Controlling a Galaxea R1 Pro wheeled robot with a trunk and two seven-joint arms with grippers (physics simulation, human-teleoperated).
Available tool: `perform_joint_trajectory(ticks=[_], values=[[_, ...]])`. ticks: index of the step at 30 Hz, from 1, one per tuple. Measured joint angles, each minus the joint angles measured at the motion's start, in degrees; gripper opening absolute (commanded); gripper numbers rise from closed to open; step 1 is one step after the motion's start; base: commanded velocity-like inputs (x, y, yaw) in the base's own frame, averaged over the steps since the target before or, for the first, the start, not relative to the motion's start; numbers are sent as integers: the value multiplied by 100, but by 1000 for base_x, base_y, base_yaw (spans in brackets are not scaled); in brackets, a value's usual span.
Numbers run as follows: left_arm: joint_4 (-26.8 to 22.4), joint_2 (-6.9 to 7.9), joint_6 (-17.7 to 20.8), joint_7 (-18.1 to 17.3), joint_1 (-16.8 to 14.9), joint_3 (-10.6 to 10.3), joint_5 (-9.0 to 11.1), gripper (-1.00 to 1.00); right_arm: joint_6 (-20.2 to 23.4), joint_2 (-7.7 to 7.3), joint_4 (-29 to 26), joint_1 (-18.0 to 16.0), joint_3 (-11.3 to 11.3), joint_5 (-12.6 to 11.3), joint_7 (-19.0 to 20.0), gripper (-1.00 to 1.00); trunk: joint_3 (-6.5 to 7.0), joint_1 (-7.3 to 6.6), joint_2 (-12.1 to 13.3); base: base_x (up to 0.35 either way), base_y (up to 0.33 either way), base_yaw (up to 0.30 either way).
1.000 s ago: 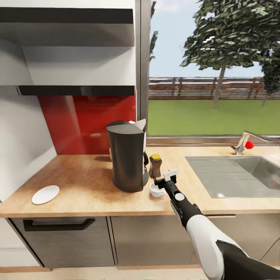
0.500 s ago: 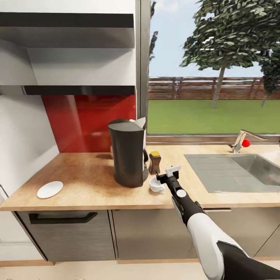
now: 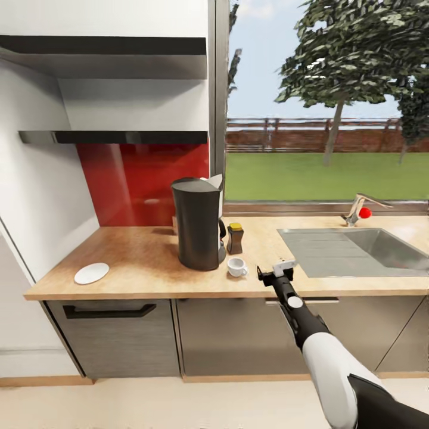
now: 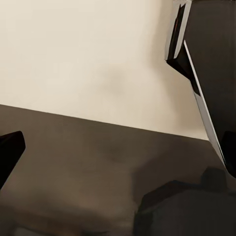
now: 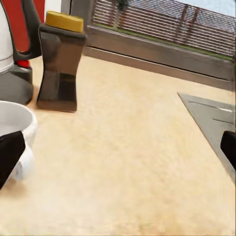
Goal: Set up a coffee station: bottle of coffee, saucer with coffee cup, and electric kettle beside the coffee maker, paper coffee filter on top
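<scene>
Coffee cup (image 3: 237,267) — small, white, upright on the countertop (image 3: 137,262), near its front edge, just in front of the coffee maker's (image 3: 198,223) right side. It stood bare on the wood, not on the saucer. In the right wrist view the cup's rim (image 5: 14,123) showed close to one fingertip.

Bottle of coffee (image 3: 235,238) — brown, waisted, yellow-capped, upright just beside the coffee maker on its right and behind the cup. Also seen in the right wrist view (image 5: 60,63), standing on the beige wood.

Coffee maker — tall, dark grey, set mid-depth on the countertop, left of the sink (image 3: 351,250). A white piece (image 3: 213,183) showed at its top rear; what it was could not be told.

Saucer (image 3: 92,273) — flat, white, lying near the countertop's front left corner, well apart from cup and coffee maker.

Right gripper (image 3: 275,273) — held over the front edge of the countertop, between cup and sink, apart from the cup. Fingers spread wide, grasping nothing; both dark tips sat at opposite borders of the right wrist view.

Left gripper — a dark fingertip (image 4: 9,150) and a dark angular part showed against a pale and brown surface; whether it was released or clenched could not be told.

Faucet (image 3: 357,210) — with red knob, at the back edge behind the sink.
</scene>
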Motion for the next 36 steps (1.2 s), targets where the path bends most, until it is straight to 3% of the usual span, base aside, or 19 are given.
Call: perform_joint_trajectory(ticks=[2,4,9,18,20,24,25,28,29,36], values=[[-7,1,-12,-3,-6,0,1,100,18,-9,47,136,-249,4,-7,100,-1,0,-1,-30,0,0],[-75,-9,-25,-2,-13,3,4,100,9,-11,242,300,-341,9,-9,100,0,-1,-1,-11,0,0],[-459,-31,-36,1,-18,25,20,100,-3,-91,856,761,-391,11,-49,100,-1,-1,-1,-2,0,0],[-898,-101,-33,-71,-17,25,16,100,51,-155,1216,1462,-405,1,-551,100,0,-1,-1,0,0,0],[-1018,-124,-34,-75,-17,21,7,100,327,-163,1935,1526,-400,2,-571,100,0,-1,-1,0,0,0],[-1065,-152,-36,-76,-21,18,3,100,768,-178,2264,1703,-397,0,-577,100,0,-1,-1,0,0,0],[-1152,-160,-36,-76,-24,15,4,100,1242,-178,2318,1816,-391,3,-550,100,-1,-1,-1,0,0,0],[-1323,-174,-37,-80,-25,18,5,100,1943,-163,2360,1990,-382,3,-496,100,0,-1,-1,0,0,0],[-1455,-174,-36,-84,-26,13,6,100,2293,-141,2368,2246,-390,-12,-456,100,0,-1,-1,0,0,0],[-1419,-166,-37,-79,-25,54,26,100,2343,-149,2363,2315,-388,-12,-447,100,0,-1,-1,0,0,0]])
